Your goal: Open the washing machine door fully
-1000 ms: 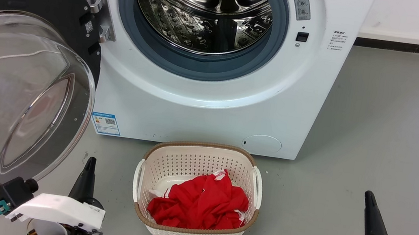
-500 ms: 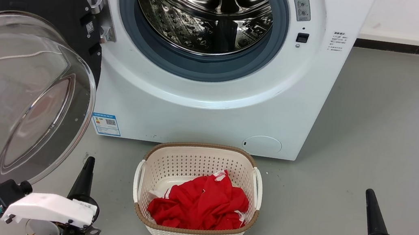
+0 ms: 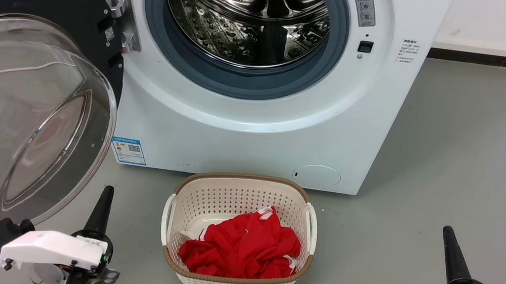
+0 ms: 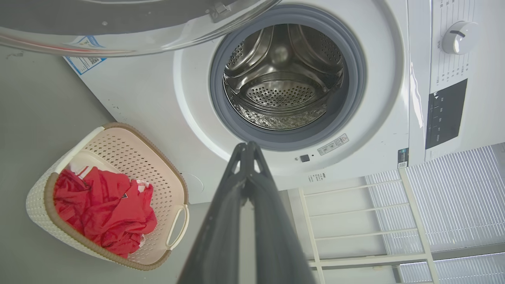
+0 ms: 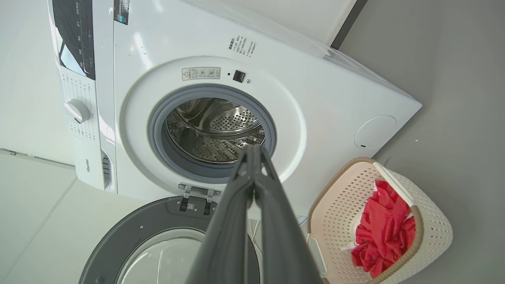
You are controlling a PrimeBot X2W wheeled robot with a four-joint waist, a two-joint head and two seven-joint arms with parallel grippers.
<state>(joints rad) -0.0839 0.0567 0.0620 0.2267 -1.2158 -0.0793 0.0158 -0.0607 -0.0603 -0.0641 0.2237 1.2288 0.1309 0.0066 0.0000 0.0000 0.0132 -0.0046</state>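
The washing machine door point(image 3: 27, 95) stands swung wide on its hinge point(image 3: 120, 14), on the robot's left of the washing machine point(image 3: 244, 136). Its inner face is turned out from the machine's front, towards the robot. The disc is round, so it has no long axis. Its glass bowl point(image 3: 12, 128) bulges forward, away from the machine front.

Since a second ago the door has kept the same angle to the machine. The head view has shifted slightly, so the camera moved. Both arms have slid a little outward, the left wrist housing most clearly.

The door is a glossy black disc with small screws and a clear domed bowl that catches reflections. The steel drum point(image 3: 251, 13) and its grey-blue rubber ring point(image 3: 241, 83) are fully exposed.

The left gripper point(image 3: 107, 191) hovers in front of the machine, just right of the door's lower edge. Its fingers point(image 4: 240, 157) are pressed together at the tips, holding nothing. The right gripper point(image 3: 447, 232) hangs well to the right of the machine's right corner. Its fingers point(image 5: 246, 165) are likewise closed and empty.

A basket point(image 3: 246, 188) with red cloth point(image 3: 238, 246) sits just before the machine.
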